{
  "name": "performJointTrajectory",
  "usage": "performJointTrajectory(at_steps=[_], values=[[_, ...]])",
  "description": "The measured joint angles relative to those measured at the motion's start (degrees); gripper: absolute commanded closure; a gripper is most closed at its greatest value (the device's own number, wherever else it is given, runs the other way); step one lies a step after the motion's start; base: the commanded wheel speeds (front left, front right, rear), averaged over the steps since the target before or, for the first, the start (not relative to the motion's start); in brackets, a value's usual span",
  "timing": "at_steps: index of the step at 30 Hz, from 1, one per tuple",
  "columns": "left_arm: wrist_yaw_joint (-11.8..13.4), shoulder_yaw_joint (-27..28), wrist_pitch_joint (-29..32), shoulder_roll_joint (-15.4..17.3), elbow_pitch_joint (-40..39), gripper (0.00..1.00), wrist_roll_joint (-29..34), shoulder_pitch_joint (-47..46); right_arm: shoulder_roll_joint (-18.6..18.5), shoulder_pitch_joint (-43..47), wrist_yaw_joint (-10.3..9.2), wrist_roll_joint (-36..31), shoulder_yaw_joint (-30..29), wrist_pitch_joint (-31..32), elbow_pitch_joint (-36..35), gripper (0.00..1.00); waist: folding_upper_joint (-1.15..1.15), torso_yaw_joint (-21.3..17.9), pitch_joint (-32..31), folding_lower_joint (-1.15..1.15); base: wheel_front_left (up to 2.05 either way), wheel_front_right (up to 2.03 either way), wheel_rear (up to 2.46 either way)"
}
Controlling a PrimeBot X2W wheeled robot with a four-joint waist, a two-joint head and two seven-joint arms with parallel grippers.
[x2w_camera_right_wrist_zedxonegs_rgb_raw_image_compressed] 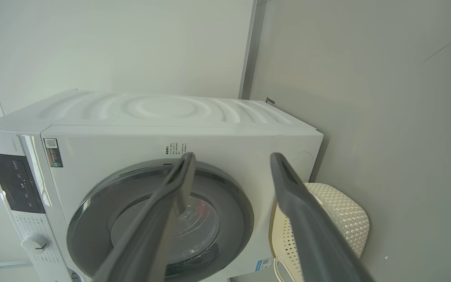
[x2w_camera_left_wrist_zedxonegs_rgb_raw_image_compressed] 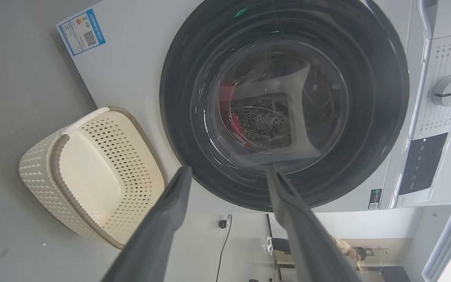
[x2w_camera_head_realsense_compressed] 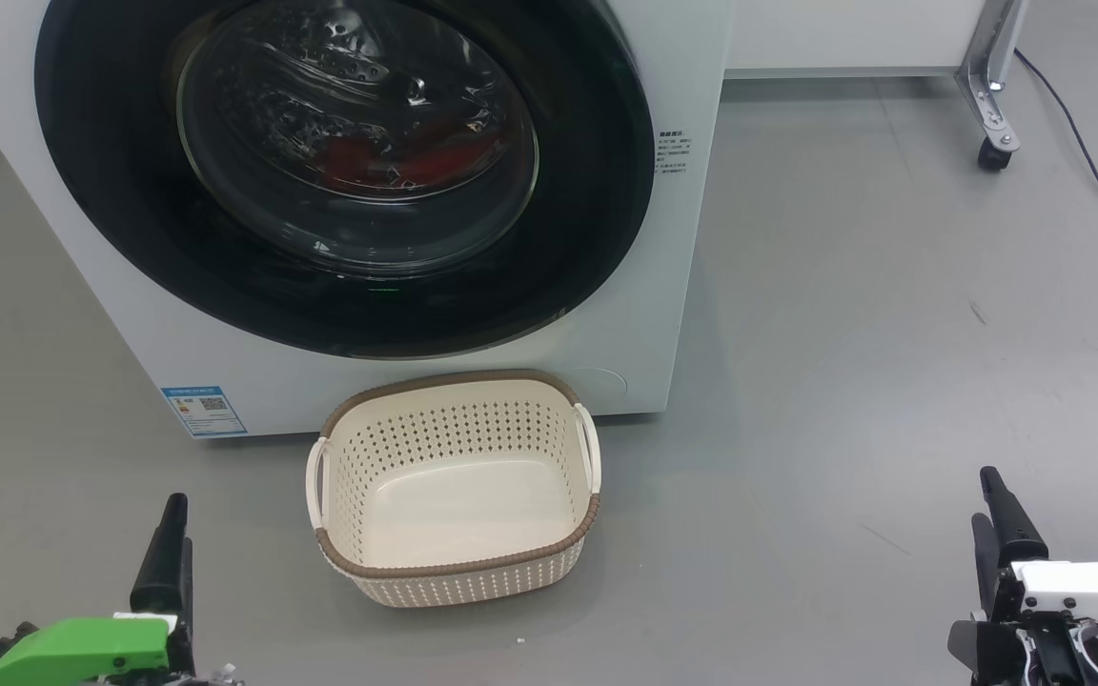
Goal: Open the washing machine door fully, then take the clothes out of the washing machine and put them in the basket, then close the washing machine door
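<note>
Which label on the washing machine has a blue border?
The bottom-left label, near the basket. The printed text beside the door has no border, and the small label by the control panel is dark.

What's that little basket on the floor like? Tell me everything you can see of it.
The basket is small, cream and plastic-looking, with perforated sides, a smooth solid bottom, a brown woven-look rim and a white handle on each side. It stands upright and empty on the grey floor, close in front of the washing machine. Nothing grips it.
</note>
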Motion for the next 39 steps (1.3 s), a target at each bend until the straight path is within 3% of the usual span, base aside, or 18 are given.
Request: performJointTrajectory(at_steps=[5, 13, 19, 31, 39], values=[[0.0, -0.89, -1.22, 0.73, -0.43, 0.0, 1.55, -0.05, -1.1, -0.07, 0.0, -2.92, 1.24, -0.92, -0.01, 0.0, 0.0, 0.04, 0.02, 0.0, 0.0, 0.0, 0.0], [0.0, -3.38, -4.22, 3.82, -1.4, 0.0, 11.82, -0.64, -3.7, -0.92, -0.04, -11.74, 3.85, -3.48, 0.34, 0.0, 0.0, 0.16, 0.11, 0.0, 0.0, 0.0, 0.0], [0.1, -4.59, -5.53, 5.52, -1.64, 0.0, 19.63, -0.71, -6.12, -1.46, -1.87, -20.22, 6.06, -4.85, 0.35, 0.0, 0.0, 0.29, 0.19, 0.0, 0.0, 0.0, 0.0], [3.63, -7.73, -7.84, 6.91, -2.96, 0.0, 35.39, -1.63, -8.75, -2.66, -5.45, -34.95, 11.84, -7.34, 0.38, 0.0, 0.0, 0.59, 0.36, 0.0, 0.0, 0.0, 0.0], [5.56, -9.69, -9.23, 6.88, -3.65, 0.0, 43.03, -1.93, -8.86, -3.25, -6.71, -41.66, 14.29, -8.89, 0.37, 0.0, 0.0, 0.66, 0.42, 0.0, 0.0, 0.0, 0.0]])
